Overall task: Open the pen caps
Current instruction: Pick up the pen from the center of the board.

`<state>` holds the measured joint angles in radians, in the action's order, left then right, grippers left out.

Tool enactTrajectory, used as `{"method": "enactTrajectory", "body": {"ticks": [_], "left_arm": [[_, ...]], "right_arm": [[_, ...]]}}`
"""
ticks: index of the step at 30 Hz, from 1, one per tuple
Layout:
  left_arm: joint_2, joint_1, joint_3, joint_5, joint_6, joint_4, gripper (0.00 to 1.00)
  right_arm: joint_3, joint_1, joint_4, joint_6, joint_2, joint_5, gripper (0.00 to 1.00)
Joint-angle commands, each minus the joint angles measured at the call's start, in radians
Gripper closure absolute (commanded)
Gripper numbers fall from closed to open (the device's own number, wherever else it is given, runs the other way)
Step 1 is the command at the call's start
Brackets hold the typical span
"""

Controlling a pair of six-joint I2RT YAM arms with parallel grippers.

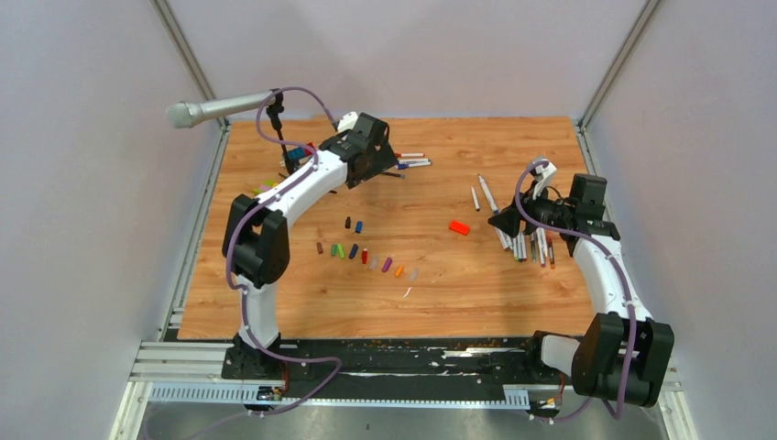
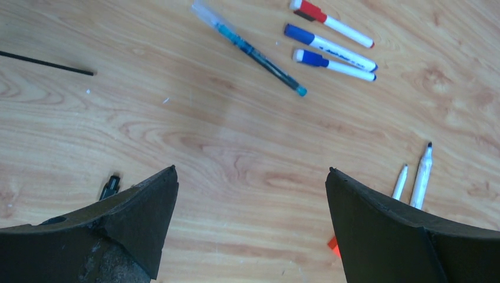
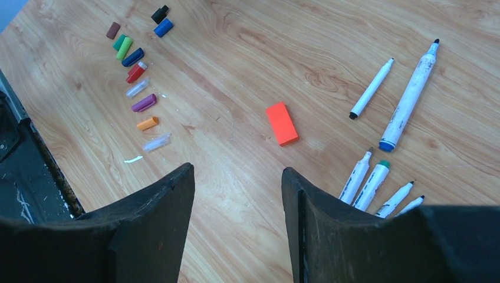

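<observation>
- The left gripper (image 2: 252, 171) hangs over the far left of the table (image 1: 440, 302), jaws spread wide with nothing between them but bare wood.
- Just ahead of it lie the capped pens: a red-capped marker (image 2: 330, 22), two blue-capped markers (image 2: 330, 47) side by side, and a teal pen (image 2: 250, 50) at a slant nearby. By the look of it, these are what is left to open.
- The right gripper (image 3: 237, 169) is released too, its fingers partly apart and holding nothing, over the right side beside a fan of uncapped pens (image 3: 370, 183).
- The pen caps (image 3: 144, 103) already off sit in a loose row at mid-table, well apart from both grippers.
- To do this step well, the left arm should probably take one marker across its white barrel, square to its length, and leave the cap end sticking out for the other gripper to pull straight along the pen's axis.
- The three markers lie close together, so it makes sense to start with an outer one. A wide-open jaw coming down on the middle one could nudge its neighbours.
- Room to move is fair. There is open wood between the capped pens and the cap row, and the orange-red block (image 3: 282, 122) lies between the two arms.
- The tight spots are the microphone (image 1: 197, 112) and its stand beside the left arm, with a thin black rod (image 2: 47, 62) on the wood to the gripper's left. The table's far edge is not far beyond the markers, so a shove that way is a risk.
- The right arm would have to cross only a small part of the table to help.
</observation>
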<state>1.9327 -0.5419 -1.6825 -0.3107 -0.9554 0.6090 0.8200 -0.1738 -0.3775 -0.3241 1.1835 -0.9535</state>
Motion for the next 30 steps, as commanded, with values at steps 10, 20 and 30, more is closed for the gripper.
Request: {"method": "enactTrajectory", "body": {"ticks": [10,20,30], "left_arm": [[0.282,0.028,-0.365,-0.108,-0.205,0.181,0.15],[0.172,0.027,-0.116,-0.121,-0.178,-0.012,0.19],[0.094,0.026,0.012,-0.112,-0.123,-0.09,0.19]], "right_arm": [[0.059,-0.01,-0.027,-0.036,0.007,-0.032,0.43],[0.062,-0.009,-0.034,-0.039,0.003,-0.028,0.43],[0.06,-0.01,-0.031,-0.039,0.005,-0.025,0.43]]}}
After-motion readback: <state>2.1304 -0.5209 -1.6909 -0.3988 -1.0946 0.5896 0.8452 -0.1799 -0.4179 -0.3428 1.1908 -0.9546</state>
